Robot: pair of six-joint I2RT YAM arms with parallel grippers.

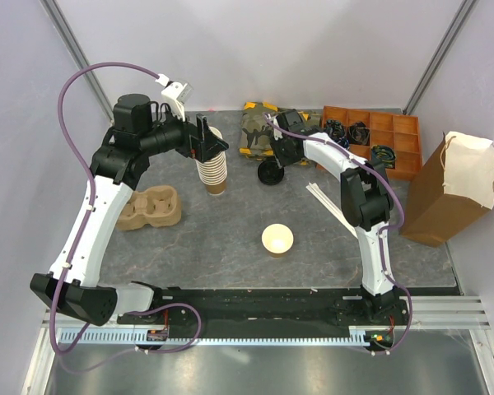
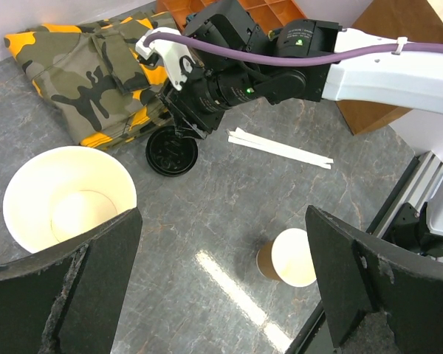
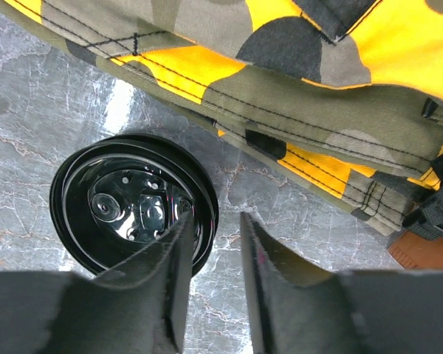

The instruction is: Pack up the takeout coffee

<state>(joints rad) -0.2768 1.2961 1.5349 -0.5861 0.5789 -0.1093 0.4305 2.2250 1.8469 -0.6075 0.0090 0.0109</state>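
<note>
The step in hand looks to be the lidding of the coffee, not yet the packing itself. The small paper cup (image 1: 278, 239) stands alone at the middle of the top view on the grey table (image 1: 230, 263), open-mouthed and cream-white inside, with nothing on it and neither arm near it. Its likely cover, the black lid (image 3: 125, 206), lies on the table above the cup in that view, just beside the hem of the camouflage cloth (image 3: 317, 96) and well apart from the cup. The right gripper (image 3: 215, 225) is down over the lid's right-hand edge. In the right wrist view its jaws stand narrow, one finger over the lid and the other outside it, with the rim in the slim gap between them — whether the pads already bite on that rim I cannot tell. The left gripper (image 2: 223, 221) hangs wide open and empty by the top of the stack of lidless cups (image 1: 215, 173), left of centre in the top view. The next move, as I judge it, calls for a firm pinch on the thin rim, a level lift, a carry down the frame to the cup and a square press so the lid seats all round — a light cup could tip or slide under an off-centre push. Only then would the brown paper bag (image 1: 445, 193) at the right edge or the cardboard carrier (image 1: 151, 206) at the left come into play.
</note>
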